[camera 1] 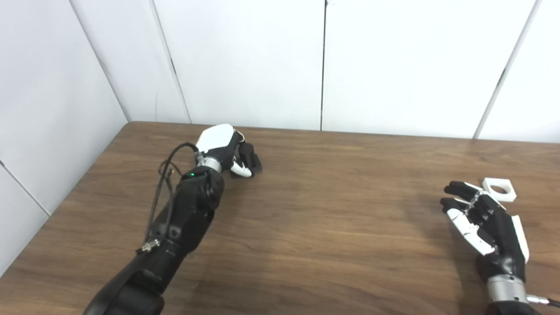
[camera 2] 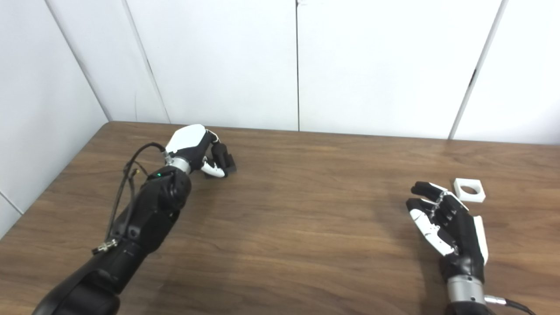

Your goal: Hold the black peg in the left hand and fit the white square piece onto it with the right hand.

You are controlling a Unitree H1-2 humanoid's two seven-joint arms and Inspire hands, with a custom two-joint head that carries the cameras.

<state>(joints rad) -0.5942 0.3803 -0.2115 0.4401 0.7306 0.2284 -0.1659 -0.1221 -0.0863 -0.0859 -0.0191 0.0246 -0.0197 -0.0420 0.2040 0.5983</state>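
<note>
The left hand (camera 1: 225, 148) curls around the black peg (camera 1: 250, 159) at the far left of the table (camera 1: 332, 210). The right hand (camera 2: 446, 221), fingers apart, holds nothing, just beside the white square (camera 2: 469, 190) lying flat.

left arm (camera 1: 183, 218): chunky glossy black shell, tiny green light near the wrist, loose black cables looped down the side into a metal plug
left hand (camera 1: 223, 146): white back plate, black fingers, silver wrist ring
right hand (camera 1: 485, 223): black with white finger segments, white edge panel, silver cuff
</note>
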